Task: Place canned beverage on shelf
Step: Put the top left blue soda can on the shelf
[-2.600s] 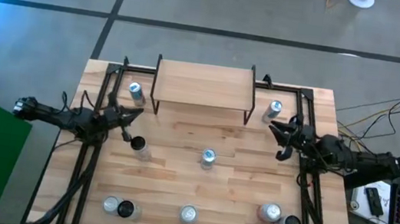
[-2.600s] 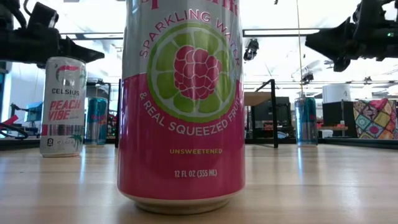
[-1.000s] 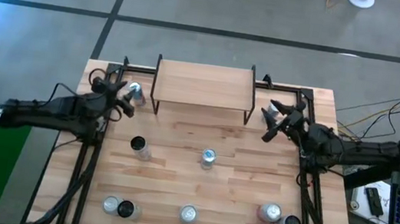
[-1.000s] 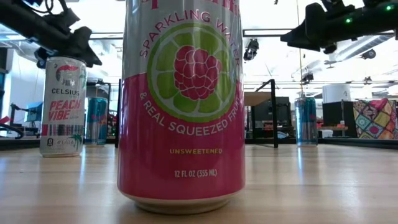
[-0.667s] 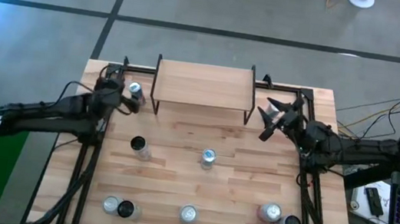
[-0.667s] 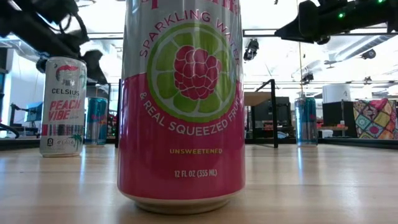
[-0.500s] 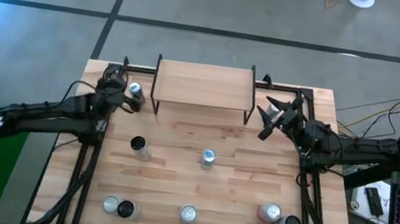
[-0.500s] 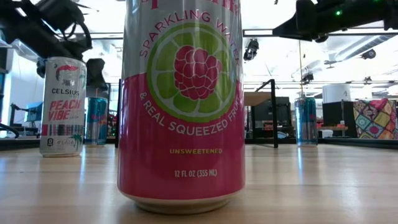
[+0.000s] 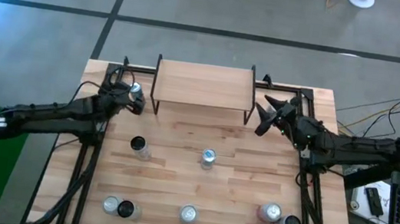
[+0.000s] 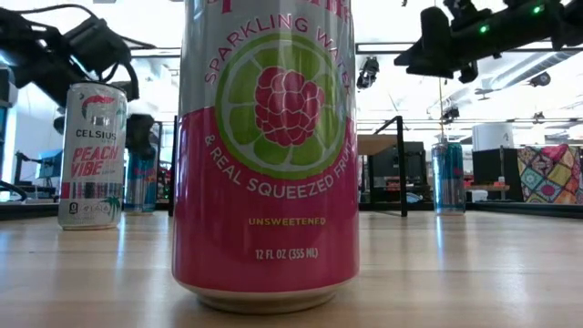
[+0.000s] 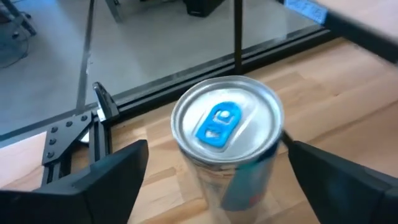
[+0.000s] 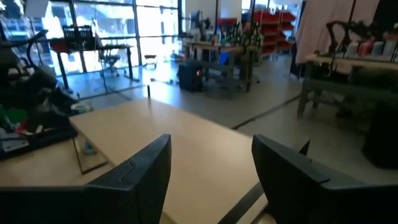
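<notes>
The shelf (image 9: 203, 85), a light wood plank on black wire legs, stands at the table's far middle. A silver and blue can (image 11: 227, 121) with a blue tab stands upright on the table left of the shelf, also seen as the can (image 9: 136, 88). My left gripper (image 11: 217, 149) is open, with one finger on each side of this can and a gap to both. My right gripper (image 9: 265, 117) hangs open and holds nothing off the shelf's right end. It is above a blue can (image 10: 448, 178) that stands on the table.
Several more cans stand on the table: two in the middle (image 9: 139, 146) (image 9: 208, 157) and a row along the near edge (image 9: 188, 214) (image 9: 270, 212). The pink can (image 10: 269, 155) fills the low view. Black frame rails (image 9: 89, 159) run along both sides.
My left gripper has gone down and toward the table's far edge, to the can left of the shelf. Its fingers now stand on either side of that can. My right gripper has shifted a little toward the shelf's right end. No can has moved.
</notes>
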You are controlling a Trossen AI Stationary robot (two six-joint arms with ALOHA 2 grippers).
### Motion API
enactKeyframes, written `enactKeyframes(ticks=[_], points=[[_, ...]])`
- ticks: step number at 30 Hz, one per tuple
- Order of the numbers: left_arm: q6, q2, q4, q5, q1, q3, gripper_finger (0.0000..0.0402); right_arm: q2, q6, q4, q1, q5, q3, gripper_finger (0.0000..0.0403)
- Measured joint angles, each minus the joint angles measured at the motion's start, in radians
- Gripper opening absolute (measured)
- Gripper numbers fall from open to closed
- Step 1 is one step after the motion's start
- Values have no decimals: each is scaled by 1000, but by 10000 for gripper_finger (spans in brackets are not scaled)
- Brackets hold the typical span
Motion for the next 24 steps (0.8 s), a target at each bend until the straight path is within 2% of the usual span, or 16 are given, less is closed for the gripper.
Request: enactKeyframes(ticks=[5, 9, 15, 19, 24], points=[[26, 11, 100, 29, 39, -49, 321, 61, 41, 1, 0, -7, 0, 215], [104, 33, 157, 38, 67, -60, 283, 90, 44, 9, 0, -6, 0, 215], [133, 70, 217, 130, 94, -51, 238, 94, 15, 14, 0, -53, 8, 215], [113, 75, 228, 130, 93, -51, 224, 81, -6, 12, 0, -86, 10, 215], [103, 53, 173, 76, 94, -16, 230, 50, -20, -42, 0, -87, 10, 215]])
